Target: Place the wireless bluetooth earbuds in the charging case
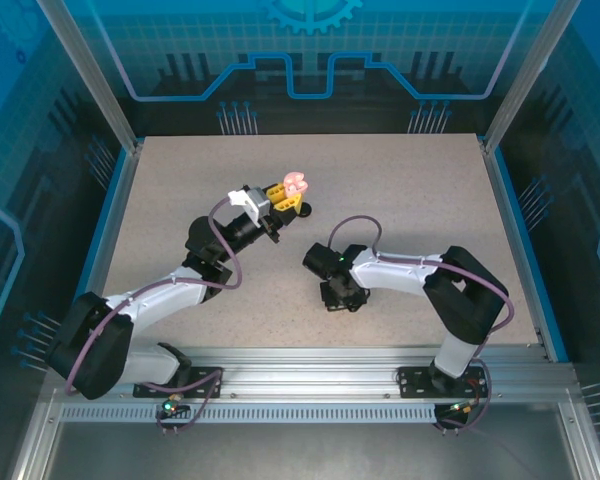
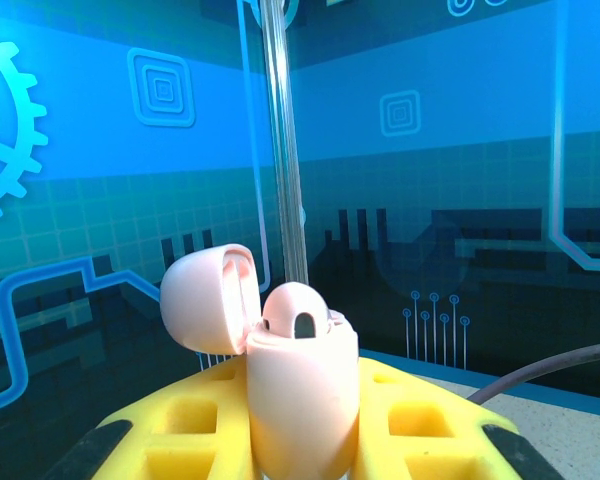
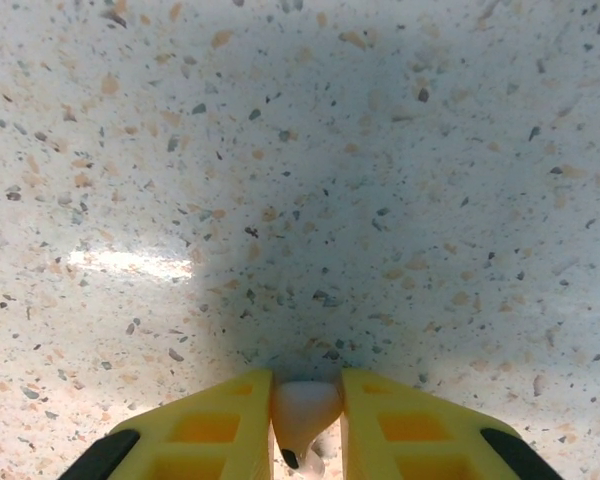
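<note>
Looking from your left, the left gripper (image 1: 291, 192) is clamped on a pale pink rounded plastic charging case (image 2: 302, 405), held up at about 11 o'clock from the centre of the speckled tabletop (image 1: 410, 200). Its lid (image 2: 208, 298) hangs open toward 12 o'clock, and a pale bud (image 2: 300, 318) sits in its mouth. At 5 o'clock from centre, your right gripper (image 1: 342, 297) points down, its yellow fingers (image 3: 210, 425) pinching a pale pinkish-beige stemmed earbud (image 3: 305, 405).
</note>
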You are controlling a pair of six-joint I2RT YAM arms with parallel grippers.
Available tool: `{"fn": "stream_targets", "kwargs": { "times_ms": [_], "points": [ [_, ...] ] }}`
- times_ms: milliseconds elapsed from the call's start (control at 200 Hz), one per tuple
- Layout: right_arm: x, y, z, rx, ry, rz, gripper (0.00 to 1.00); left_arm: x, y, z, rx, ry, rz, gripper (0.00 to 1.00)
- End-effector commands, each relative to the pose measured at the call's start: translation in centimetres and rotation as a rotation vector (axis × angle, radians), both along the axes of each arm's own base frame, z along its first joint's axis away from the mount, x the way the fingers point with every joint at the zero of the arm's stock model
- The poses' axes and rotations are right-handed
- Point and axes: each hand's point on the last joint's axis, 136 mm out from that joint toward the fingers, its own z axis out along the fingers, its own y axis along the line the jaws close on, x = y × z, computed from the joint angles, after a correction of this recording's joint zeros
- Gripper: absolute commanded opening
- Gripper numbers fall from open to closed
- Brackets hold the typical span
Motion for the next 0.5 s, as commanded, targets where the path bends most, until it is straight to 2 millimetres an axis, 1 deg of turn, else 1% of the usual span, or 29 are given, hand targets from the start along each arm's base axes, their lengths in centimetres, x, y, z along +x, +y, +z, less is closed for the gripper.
{"fn": "stream_targets", "kwargs": {
  "times_ms": [0,135,255,330,390,490],
  "points": [
    [0.5,-1.2,0.0,-0.013,-0.021,-0.028,0.20,-0.7,-0.3,1.5,-0.029,-0.045,-0.030,0.00],
    [1.1,-1.1,1.7,0.019,-0.063,-0.034,0.19,-0.7,-0.3,1.6,-0.031,-0.046,-0.030,0.00],
    [2.2,-1.1,4.4,0.068,-0.124,-0.047,0.19,-0.7,-0.3,1.7,-0.032,-0.048,-0.032,0.00],
    [3.3,-1.2,6.9,0.115,-0.174,-0.054,0.19,-0.7,-0.3,1.7,-0.031,-0.049,-0.033,0.00],
    [4.4,-1.4,9.3,0.157,-0.223,-0.064,0.20,-0.7,-0.3,1.8,-0.032,-0.049,-0.032,0.00],
    [6.5,-1.6,14.2,0.247,-0.324,-0.077,0.19,-0.6,-0.4,1.8,-0.030,-0.051,-0.037,0.00]
  ]
}}
